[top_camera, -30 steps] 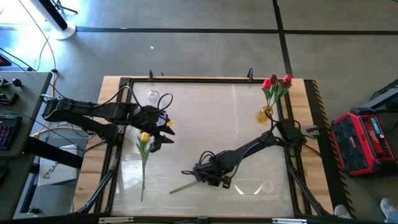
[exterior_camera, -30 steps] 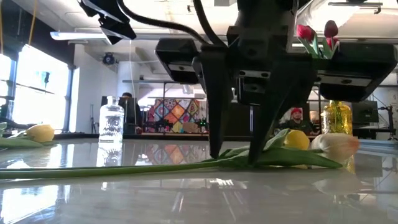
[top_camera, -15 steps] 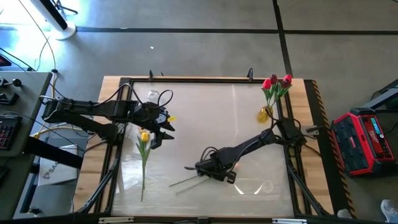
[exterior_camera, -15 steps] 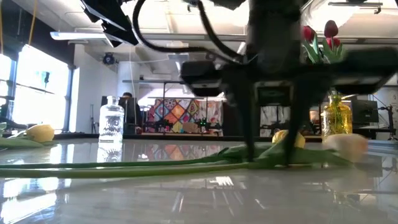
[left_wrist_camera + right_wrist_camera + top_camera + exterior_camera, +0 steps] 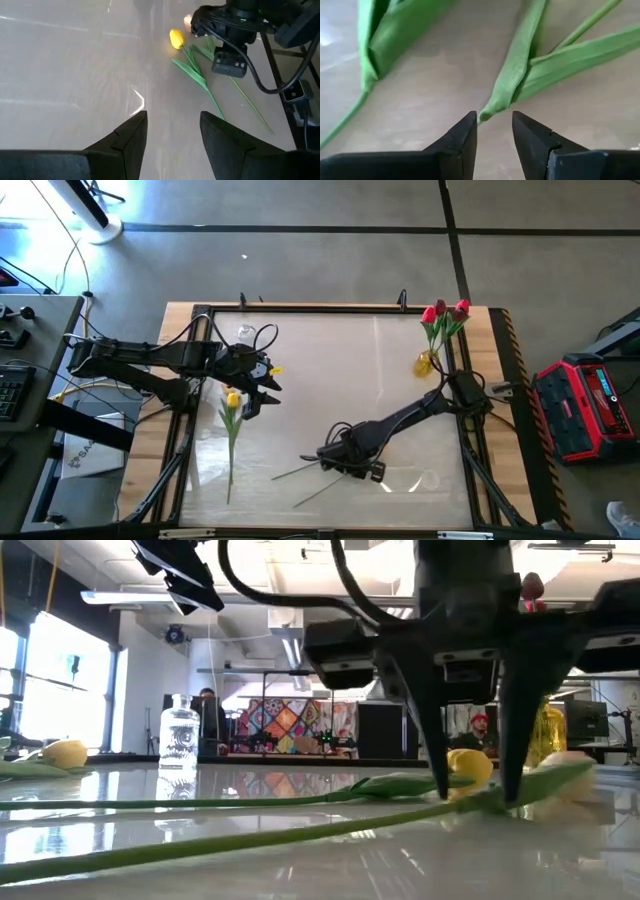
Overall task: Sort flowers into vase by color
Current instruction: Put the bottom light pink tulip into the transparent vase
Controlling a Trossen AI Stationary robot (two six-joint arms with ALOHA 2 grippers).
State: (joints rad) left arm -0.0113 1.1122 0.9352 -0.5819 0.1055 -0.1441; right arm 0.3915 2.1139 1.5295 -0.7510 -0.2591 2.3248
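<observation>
Two tulip stems [image 5: 300, 472] lie near-centre under right gripper [image 5: 350, 465]; one tulip [image 5: 232, 420] left beside left gripper [image 5: 258, 385]; vase [image 5: 429, 363] far right.

The right tool [image 5: 352, 464] shifted right and nearer along the tabletop [image 5: 320, 370], and a second stem [image 5: 325, 491] emerged beneath it.

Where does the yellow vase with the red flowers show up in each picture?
High view: yellow vase near the table's upper right corner, red tulips in it.
Low view: at right, partly behind the right gripper.
Left wrist view: not in it.
Right wrist view: not in it.
Shared landmark: the red tulips.
</observation>
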